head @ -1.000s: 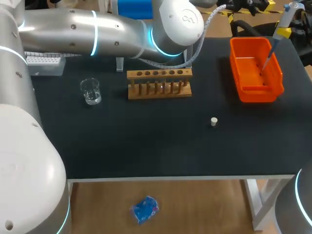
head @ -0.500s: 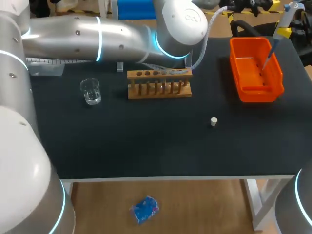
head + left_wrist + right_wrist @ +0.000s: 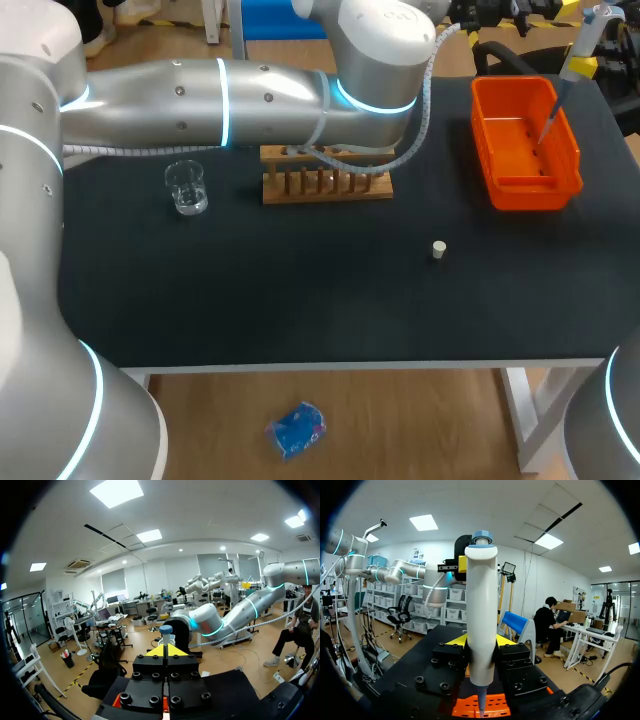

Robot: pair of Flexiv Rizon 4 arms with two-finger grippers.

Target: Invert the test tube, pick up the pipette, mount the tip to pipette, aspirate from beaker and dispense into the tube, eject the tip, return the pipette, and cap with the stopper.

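Note:
My right gripper (image 3: 481,642) is shut on a white pipette (image 3: 481,620) with a blue top button. It holds the pipette upright at the table's far right, and the thin pipette tip (image 3: 547,122) hangs over the orange bin (image 3: 520,185). My left arm (image 3: 300,95) lies across the back of the table, above the wooden test tube rack (image 3: 326,180). Its gripper (image 3: 165,651) is shut on nothing and points towards the pipette (image 3: 165,630). The head view shows this gripper at its top edge. A glass beaker (image 3: 186,187) stands left of the rack. The small white stopper (image 3: 438,249) lies right of centre. I cannot make out a test tube.
The orange bin (image 3: 470,707) sits right under my right gripper. My left arm covers the rack's top and the table's back left. Bare black tabletop (image 3: 300,290) runs along the front.
My left arm has swung forward over the rack, now covering its top row of holes and the tip box at the back left. The right arm and pipette have not moved.

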